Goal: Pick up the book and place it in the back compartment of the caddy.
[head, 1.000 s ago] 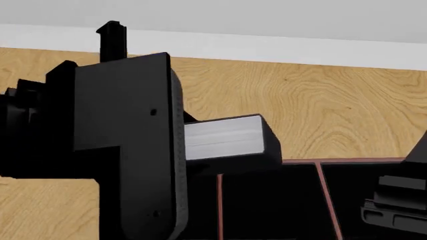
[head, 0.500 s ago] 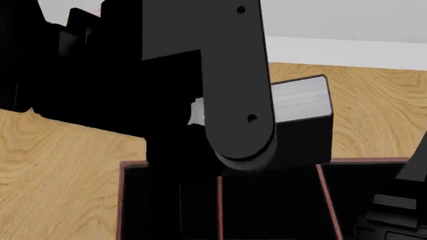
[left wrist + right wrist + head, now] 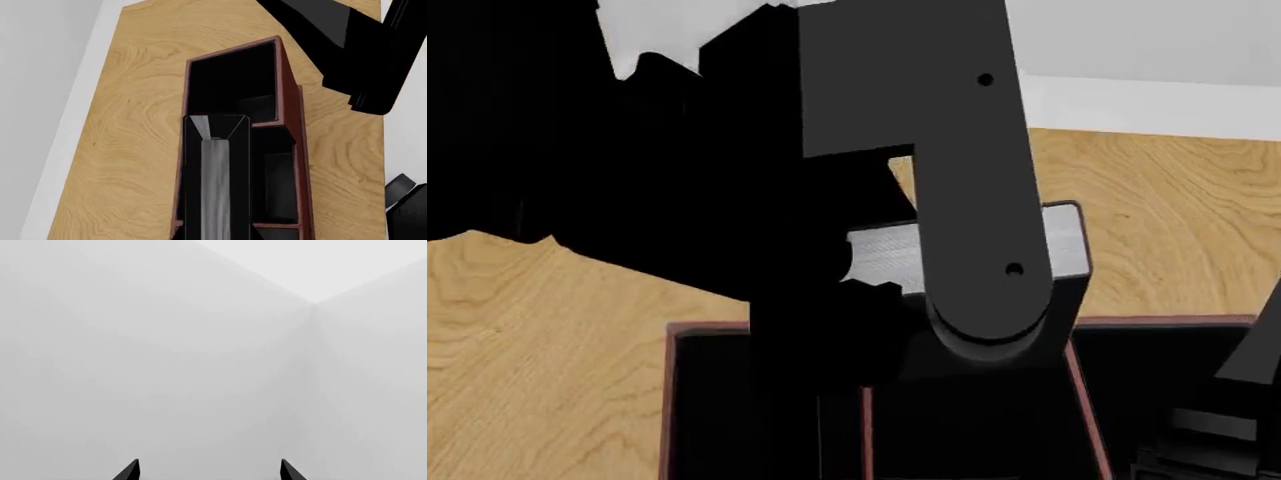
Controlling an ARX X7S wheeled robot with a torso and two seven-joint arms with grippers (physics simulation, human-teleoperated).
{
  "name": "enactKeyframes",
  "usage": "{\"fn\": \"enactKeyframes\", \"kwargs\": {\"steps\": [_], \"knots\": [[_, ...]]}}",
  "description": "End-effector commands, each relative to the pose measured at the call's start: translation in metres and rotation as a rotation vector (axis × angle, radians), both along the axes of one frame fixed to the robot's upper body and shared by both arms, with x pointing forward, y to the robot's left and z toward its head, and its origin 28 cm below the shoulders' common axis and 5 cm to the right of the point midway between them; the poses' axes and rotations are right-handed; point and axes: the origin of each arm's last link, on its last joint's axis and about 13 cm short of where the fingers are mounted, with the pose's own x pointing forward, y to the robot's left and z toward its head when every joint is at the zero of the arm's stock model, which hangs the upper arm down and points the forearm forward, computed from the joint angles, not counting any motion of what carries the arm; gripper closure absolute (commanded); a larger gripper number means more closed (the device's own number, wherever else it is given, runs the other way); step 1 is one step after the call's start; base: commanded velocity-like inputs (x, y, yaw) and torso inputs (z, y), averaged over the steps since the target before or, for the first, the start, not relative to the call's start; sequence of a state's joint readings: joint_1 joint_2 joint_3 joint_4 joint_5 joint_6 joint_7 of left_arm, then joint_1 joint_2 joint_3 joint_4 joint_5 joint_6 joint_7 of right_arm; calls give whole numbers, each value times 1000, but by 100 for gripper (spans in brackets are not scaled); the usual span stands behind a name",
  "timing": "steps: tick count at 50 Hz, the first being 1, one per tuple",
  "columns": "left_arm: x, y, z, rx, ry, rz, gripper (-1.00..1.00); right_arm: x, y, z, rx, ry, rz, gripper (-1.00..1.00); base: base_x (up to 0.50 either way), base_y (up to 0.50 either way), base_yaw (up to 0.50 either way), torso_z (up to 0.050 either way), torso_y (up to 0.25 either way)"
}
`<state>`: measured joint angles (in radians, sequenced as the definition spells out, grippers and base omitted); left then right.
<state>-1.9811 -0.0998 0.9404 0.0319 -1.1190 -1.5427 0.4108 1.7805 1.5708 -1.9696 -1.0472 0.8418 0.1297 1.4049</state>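
The book [image 3: 1065, 240], clamped in the left gripper [image 3: 215, 220], hangs above the caddy [image 3: 288, 85], not yet lowered in; the right gripper [image 3: 209, 471] gapes empty.

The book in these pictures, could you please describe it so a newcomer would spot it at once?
Above the wooden table sits the red-rimmed caddy. Over it, the left gripper holds the book: a thick black block, alone in showing pale grey page edges.

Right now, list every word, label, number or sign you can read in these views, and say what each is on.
There are none.
The book shows only a plain black cover and grey-white page edges.
The caddy is bare black inside, with an unmarked reddish rim.
The left gripper and right gripper carry no markings.
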Motion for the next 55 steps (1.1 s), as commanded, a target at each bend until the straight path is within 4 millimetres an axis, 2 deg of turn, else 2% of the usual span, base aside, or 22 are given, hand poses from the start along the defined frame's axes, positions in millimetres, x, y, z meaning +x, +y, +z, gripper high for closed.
{"fn": "enactKeyframes", "kwargs": {"steps": [1, 11, 18, 27, 34, 42, 55], "knots": [[1, 3, -4, -4, 7, 3, 100, -2, 1, -4, 11, 6, -2, -100, 0, 0, 0, 0, 0], [2, 8, -13, -5, 8, -19, 100, -4, 1, -9, 13, 8, -7, -100, 0, 0, 0, 0, 1], [4, 9, -15, -75, 41, -44, 100, -3, 1, -8, 9, 16, -4, -100, 0, 0, 0, 1, 1], [8, 7, -32, -72, 59, -44, 100, -4, 0, -13, 10, 24, -3, -100, 0, 0, 0, 0, 1], [13, 5, -44, -41, 60, -26, 100, -1, -6, -26, 14, 26, -2, -100, 0, 0, 0, 0, 0], [10, 4, -51, -33, 67, -30, 100, -1, -12, -39, 21, 26, -4, -100, 0, 0, 0, 0, 1], [-2, 4, -54, -47, 70, -51, 100, 0, -13, -41, 24, 20, 5, -100, 0, 0, 0, 1, 2]]}}
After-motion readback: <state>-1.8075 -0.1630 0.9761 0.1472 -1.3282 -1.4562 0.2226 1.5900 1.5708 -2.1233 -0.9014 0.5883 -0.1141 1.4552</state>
